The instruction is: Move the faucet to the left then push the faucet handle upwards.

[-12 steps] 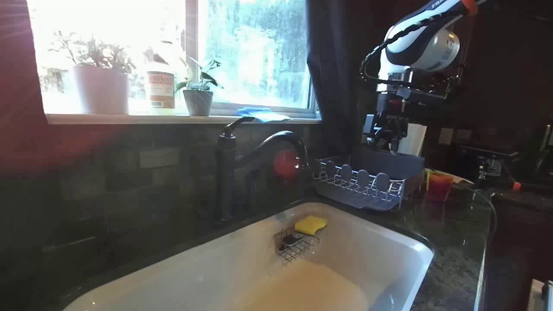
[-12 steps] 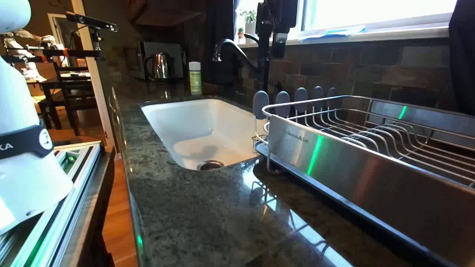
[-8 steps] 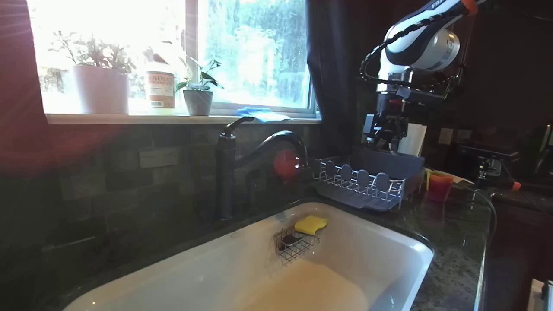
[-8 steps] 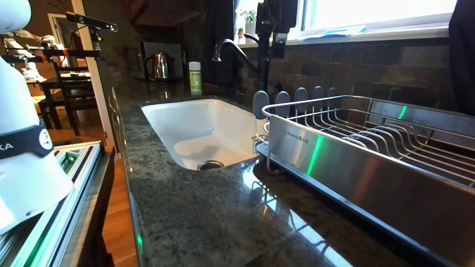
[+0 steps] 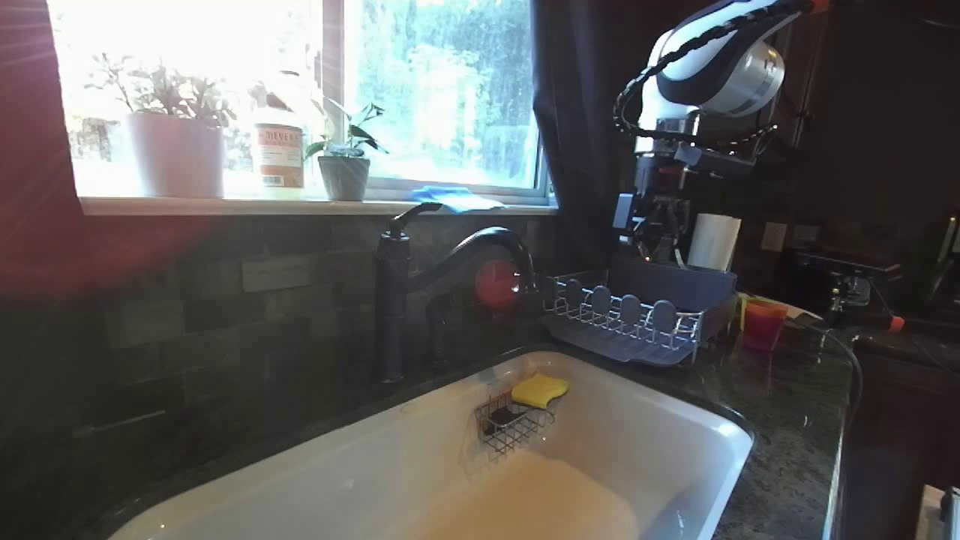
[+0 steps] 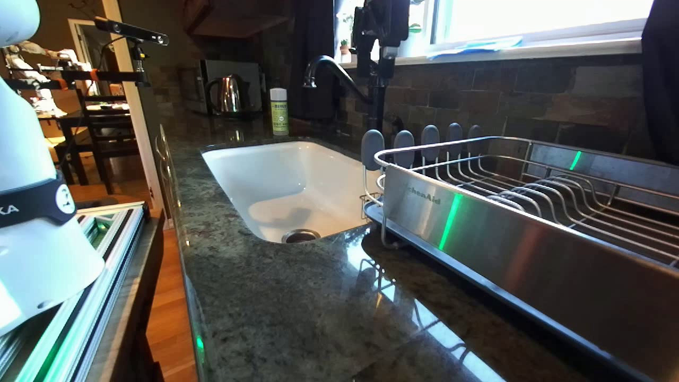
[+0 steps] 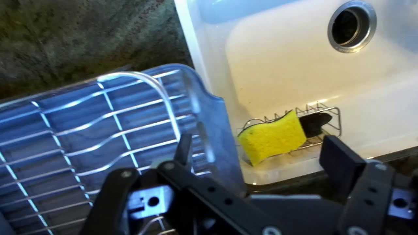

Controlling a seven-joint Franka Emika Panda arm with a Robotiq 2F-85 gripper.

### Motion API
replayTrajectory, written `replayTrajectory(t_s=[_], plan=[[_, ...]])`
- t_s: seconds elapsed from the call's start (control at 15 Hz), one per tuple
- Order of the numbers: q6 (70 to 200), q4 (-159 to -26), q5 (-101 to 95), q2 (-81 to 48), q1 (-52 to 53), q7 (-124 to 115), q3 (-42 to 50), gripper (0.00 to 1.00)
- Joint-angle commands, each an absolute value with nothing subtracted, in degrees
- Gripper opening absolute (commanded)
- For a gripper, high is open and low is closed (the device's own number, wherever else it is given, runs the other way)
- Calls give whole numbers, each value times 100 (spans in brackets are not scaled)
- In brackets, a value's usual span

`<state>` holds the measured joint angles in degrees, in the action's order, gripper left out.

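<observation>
The dark metal faucet [image 5: 392,307], upright behind the sink [image 5: 637,416], should swing firmly, rigid and slick, best pushed near its spout tip [image 6: 309,80]; the faucet handle [image 5: 413,216] likely lifts lightly from beneath. The gripper [image 7: 259,148] hangs well apart, jaws spread around nothing; a dish rack [image 6: 498,244] reads "chenAid," a bottle [image 5: 279,154] seemingly "MEYER."

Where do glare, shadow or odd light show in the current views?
Both exterior views: window overexposed. In an exterior view: red flare, and the faucet dark against a shadowed wall. In an exterior view: green streaks on the dish rack, bright reflections on the countertop. Wrist view: sink split between warm light and bluish shade, image slightly soft.
</observation>
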<state>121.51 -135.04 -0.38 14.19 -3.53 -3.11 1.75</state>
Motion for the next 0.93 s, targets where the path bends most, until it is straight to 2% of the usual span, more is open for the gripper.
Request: replayTrajectory(t_s=[0.0,0.4,0.47,0.53,0.6,0.87], plan=[[12100,-13467,216,1659,147,-330,-240,100],[11989,-12998,537,1560,738,-209,-680,100],[11963,-12959,633,1556,808,-178,-706,75],[11959,-12936,718,1553,867,-133,-726,73],[11988,-12939,862,1558,936,-32,-728,67],[12073,-12907,1082,1585,1090,150,-791,34]])
